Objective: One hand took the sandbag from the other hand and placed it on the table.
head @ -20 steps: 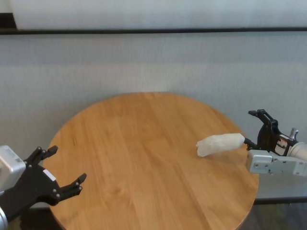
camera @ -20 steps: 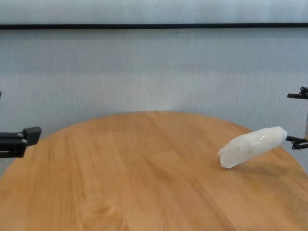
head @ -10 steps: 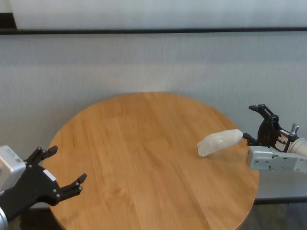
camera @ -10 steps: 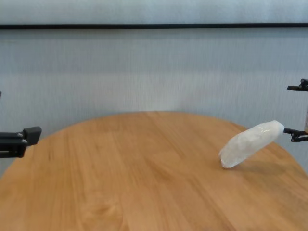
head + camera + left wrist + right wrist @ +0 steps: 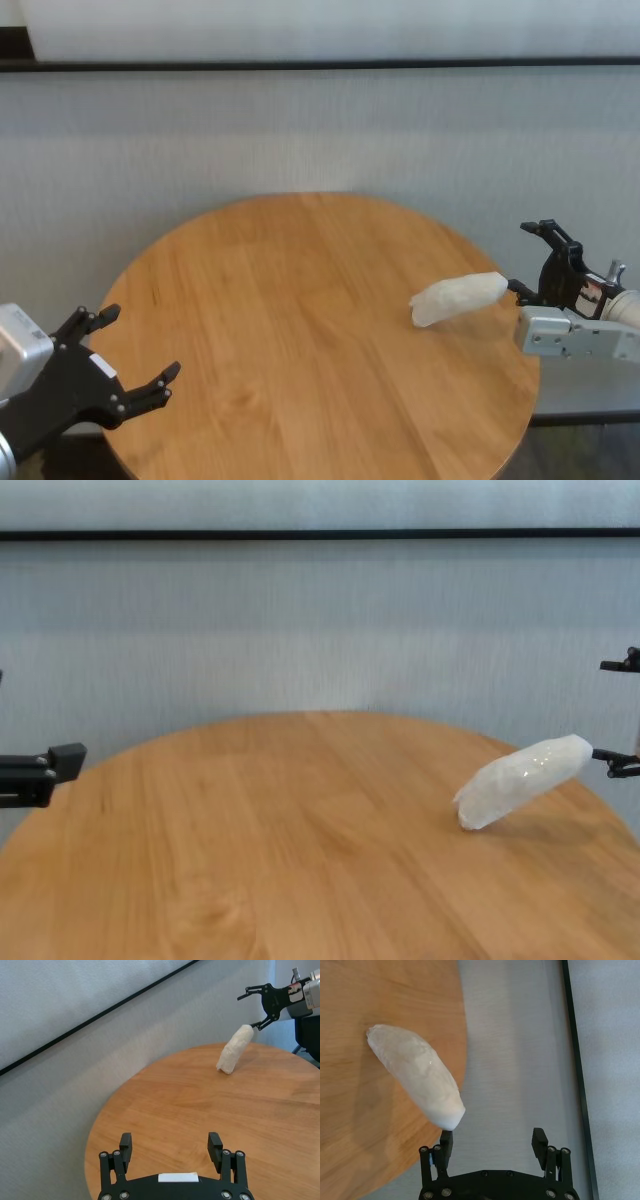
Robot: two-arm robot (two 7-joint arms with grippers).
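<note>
Soft white sausage-shaped sandbag in clear plastic (image 5: 458, 297) lies tilted on the round light-brown wooden table (image 5: 300, 340) near its right edge, long axis toward the right gripper, far end raised. Black claw right gripper (image 5: 537, 262) is level beyond the rim, jaws wide, lower fingertip (image 5: 447, 1136) touching the bag's end, no grasp. White-labelled black left gripper (image 5: 125, 355) parked, spread wide, holding nothing.
</note>
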